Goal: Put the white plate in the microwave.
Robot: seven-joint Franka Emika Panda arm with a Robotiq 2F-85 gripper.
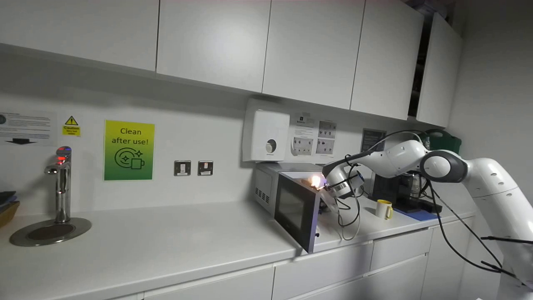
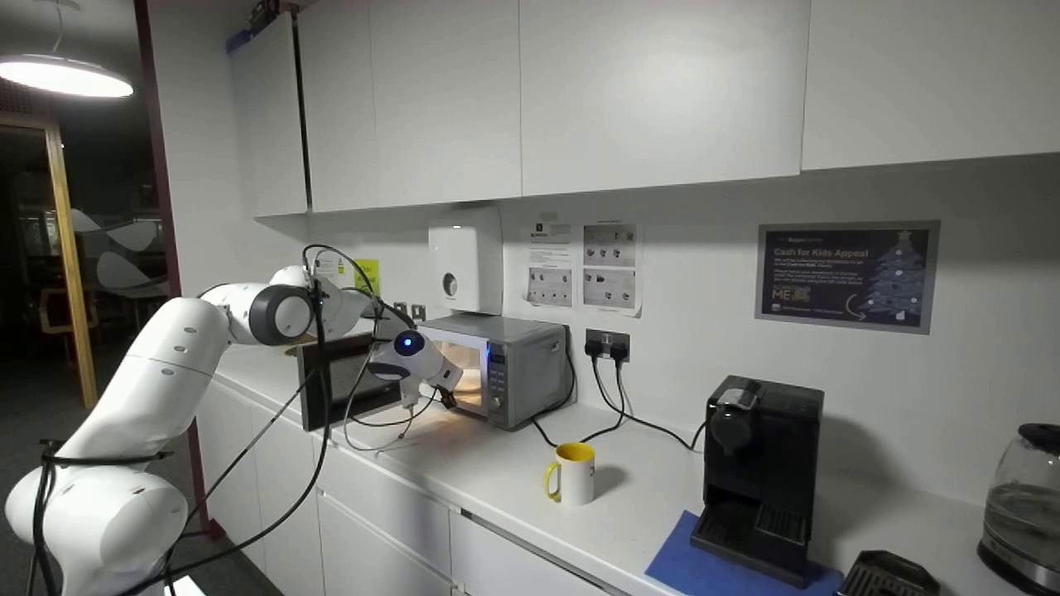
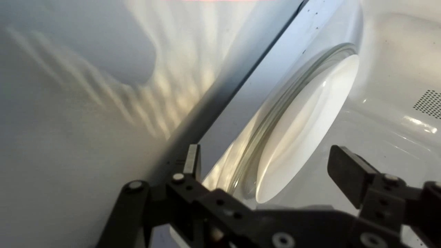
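Microwave [image 2: 538, 364] door [image 1: 292, 206] stands open, interior lit. White plate [image 3: 306, 132] sits inside on the glass turntable [image 3: 262, 136]. Gripper [image 3: 264, 153] at the opening, fingers [image 3: 347, 170] spread, both apart from the plate. Yellow-lined mug [image 2: 576, 478] upright on the counter [image 2: 505, 463], can't see its contents.

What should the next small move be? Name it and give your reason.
Probably ease the end effector straight back from the microwave without closing its fingers: the white plate appears to sit on the glass turntable inside, and the fingers stand wide apart and do not appear to grip it.
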